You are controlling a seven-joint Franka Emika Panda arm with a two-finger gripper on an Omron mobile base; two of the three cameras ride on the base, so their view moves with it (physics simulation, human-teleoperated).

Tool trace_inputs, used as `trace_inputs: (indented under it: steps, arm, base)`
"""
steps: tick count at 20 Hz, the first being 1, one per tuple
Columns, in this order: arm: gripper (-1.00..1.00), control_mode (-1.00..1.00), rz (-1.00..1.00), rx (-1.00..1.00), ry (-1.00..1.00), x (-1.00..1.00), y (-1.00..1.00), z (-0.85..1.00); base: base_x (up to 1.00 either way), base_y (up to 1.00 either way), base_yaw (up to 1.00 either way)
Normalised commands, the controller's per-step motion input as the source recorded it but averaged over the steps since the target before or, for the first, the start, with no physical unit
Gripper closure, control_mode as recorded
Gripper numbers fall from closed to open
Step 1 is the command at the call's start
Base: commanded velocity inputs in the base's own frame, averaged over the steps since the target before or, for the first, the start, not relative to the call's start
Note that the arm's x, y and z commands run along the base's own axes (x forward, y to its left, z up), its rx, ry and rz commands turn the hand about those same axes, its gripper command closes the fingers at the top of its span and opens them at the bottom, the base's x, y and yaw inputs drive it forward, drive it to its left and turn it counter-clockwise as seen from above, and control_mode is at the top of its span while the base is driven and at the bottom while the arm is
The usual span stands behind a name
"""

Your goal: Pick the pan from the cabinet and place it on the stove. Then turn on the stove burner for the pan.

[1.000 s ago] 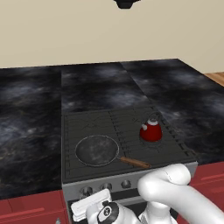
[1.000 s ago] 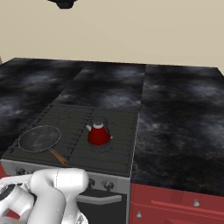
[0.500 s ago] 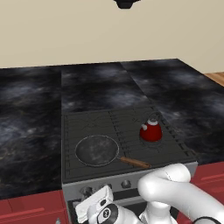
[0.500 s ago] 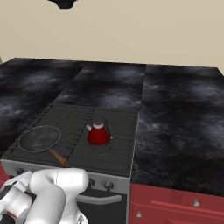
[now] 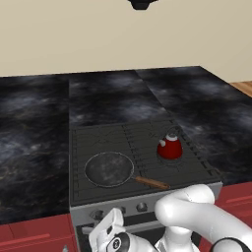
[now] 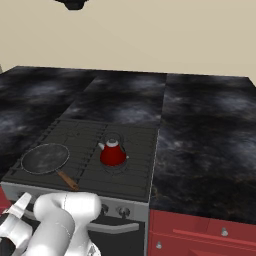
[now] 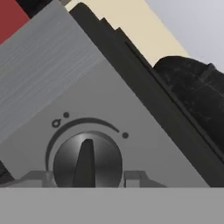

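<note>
Hand view: claw [image 7: 87,177] straddles a stove knob [image 7: 87,159].

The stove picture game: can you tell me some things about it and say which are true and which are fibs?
1. The pan sits on the stove, on the front-left part. True.
2. The red kettle is inside the pan. False: it stands apart on its own burner, to the pan's right.
3. The hand is right at a round knob, one finger on each side. True.
4. The pan's handle is blue. False: it is brown wood.
5. The hand is lifting the kettle. False: it is low at the stove's front panel, by the knob.
</note>
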Motion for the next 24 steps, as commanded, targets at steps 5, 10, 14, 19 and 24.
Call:
trace_inputs:
  steps: [5,10,14,19,24]
  arm:
    - [1.0,-1.0,0.0,-0.27,-0.03,-0.3,0.0,0.11]
    - [1.0,-1.0,0.0,-0.12,0.05,-0.1,0.1,-0.06]
    - [-1.0,-1.0,0.0,-0.01,0.06,-0.03,0.18,-0.08]
    - [-1.0,-1.0,0.0,0.0,0.0,-0.41,0.09,0.0]
    - [-1.0,-1.0,0.0,0.0,0.0,-0.7,0.21,0.0]
  base:
    - [0.0,0.0,0.0]
    - [0.0,0.0,0.0]
    - [0.0,0.0,0.0]
    - [0.0,0.0,0.0]
    - [0.0,0.0,0.0]
